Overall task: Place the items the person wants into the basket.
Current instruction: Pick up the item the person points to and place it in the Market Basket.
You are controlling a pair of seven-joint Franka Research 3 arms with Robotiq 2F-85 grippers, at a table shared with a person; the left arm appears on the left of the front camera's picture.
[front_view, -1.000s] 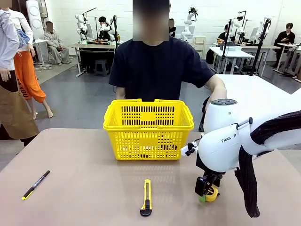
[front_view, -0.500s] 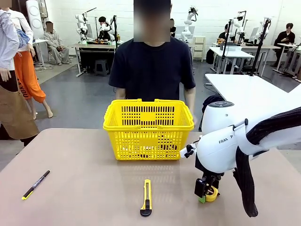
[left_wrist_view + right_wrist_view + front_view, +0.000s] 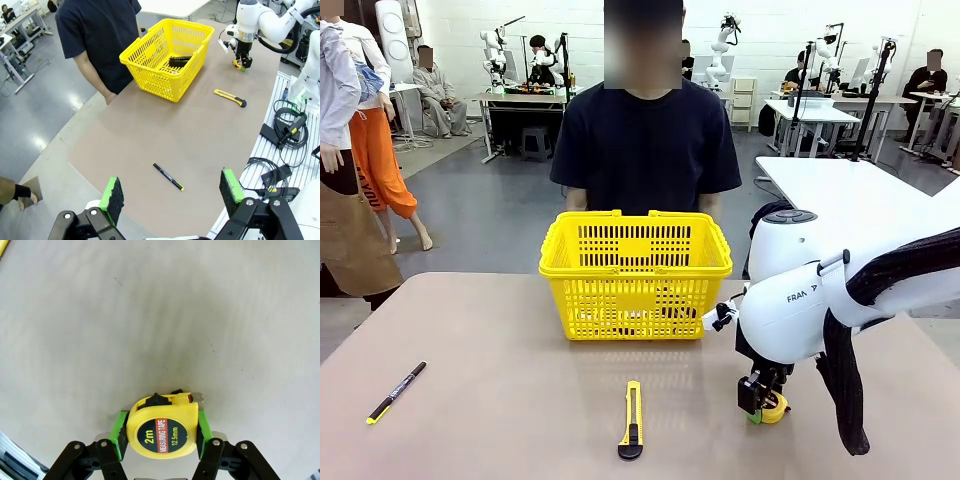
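While flat on table [image 3: 75, 315], tape measure [image 3: 161, 431] clamped in right hand [image 3: 160, 432], blade tip pointing away; left hand [image 3: 170, 192] released.

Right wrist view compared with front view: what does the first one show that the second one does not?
Right wrist view alone: the print "2m" and "MEASURING TAPE" on the tape measure, and both green pads pressed against its sides.

Front view alone: the yellow basket, the person behind it, the utility knife and the pen on the table.

Both: the right gripper shut on the tape measure.
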